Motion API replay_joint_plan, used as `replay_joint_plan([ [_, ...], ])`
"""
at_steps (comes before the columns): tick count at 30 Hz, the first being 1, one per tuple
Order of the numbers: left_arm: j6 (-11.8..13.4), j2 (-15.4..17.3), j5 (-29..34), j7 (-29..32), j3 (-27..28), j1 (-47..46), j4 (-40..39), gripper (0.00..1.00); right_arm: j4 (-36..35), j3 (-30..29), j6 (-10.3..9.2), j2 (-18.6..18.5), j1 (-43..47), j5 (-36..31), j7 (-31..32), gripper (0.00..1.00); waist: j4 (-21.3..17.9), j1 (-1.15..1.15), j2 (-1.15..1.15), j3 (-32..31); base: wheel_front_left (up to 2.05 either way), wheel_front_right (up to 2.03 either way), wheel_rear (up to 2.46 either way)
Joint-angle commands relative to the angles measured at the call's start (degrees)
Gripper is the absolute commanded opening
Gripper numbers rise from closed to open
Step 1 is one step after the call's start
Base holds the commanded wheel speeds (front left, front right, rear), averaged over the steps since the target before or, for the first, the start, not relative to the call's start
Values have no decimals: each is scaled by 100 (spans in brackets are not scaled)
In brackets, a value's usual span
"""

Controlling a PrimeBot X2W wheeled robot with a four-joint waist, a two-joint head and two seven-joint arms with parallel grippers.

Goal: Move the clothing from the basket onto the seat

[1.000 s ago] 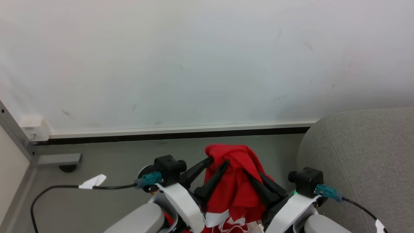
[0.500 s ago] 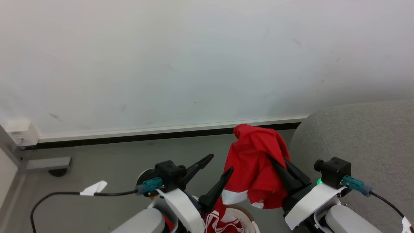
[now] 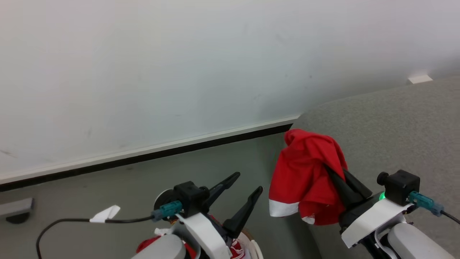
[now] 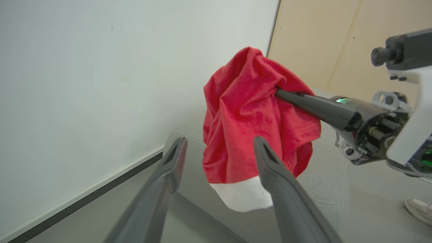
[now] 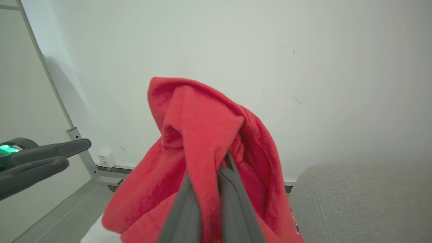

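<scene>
Clothing is in two places. One red jersey [image 3: 305,172] with a white hem hangs in the air from the right gripper [image 3: 335,169], whose two dark fingers are pressed together with a fold of the cloth pinched between them. In the right wrist view the red cloth rises above the fingertips and falls down on both sides of them. The jersey is bunched, and its white hem is the lowest part and hangs free. In the head view it is just at the rounded corner of the grey sofa [image 3: 391,122], over the border between the sofa and the grey floor [image 3: 107,187]. It does not lie on the seat surface, and I cannot tell if it touches the side of the sofa. The left gripper [image 3: 248,181] is to the left of the jersey, near it but apart, and its fingers are spread wide with nothing between them. Under the left arm, at the bottom edge of the head view, a part of the pale rim of the basket [image 3: 256,248] is visible, and more red and white cloth [image 3: 235,249] lies inside it. A black cable [image 3: 72,220] with a white tag goes from the left wrist over the floor. In the left wrist view a pale shoe [image 4: 417,210] stands on the floor at the lower right corner.
</scene>
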Motion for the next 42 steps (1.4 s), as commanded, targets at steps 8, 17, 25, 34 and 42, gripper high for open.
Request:
replay_joint_plan([
  [8,-75,-186,210,-2,16,37,-45,100,-208,-327,-14,-298,255,-123,-17,0,-728,0,0,199,0,0,0],
  [17,-132,-259,354,-3,-94,-32,-19,100,-401,-906,-14,-338,513,-205,-18,0,-939,0,0,396,0,0,0],
  [25,-164,-127,480,205,-179,-540,-234,100,-387,-2123,-13,-80,131,-539,-18,0,-690,0,0,1347,0,0,0],
  [34,-210,80,741,584,-326,-1597,-705,100,297,-3504,-14,89,-1275,-1321,-18,0,-214,0,0,2853,0,0,0],
  [42,-215,5,799,690,-511,-2380,-941,100,1842,-4560,-14,-249,-2800,-2393,-17,0,229,0,0,3864,0,0,0],
])
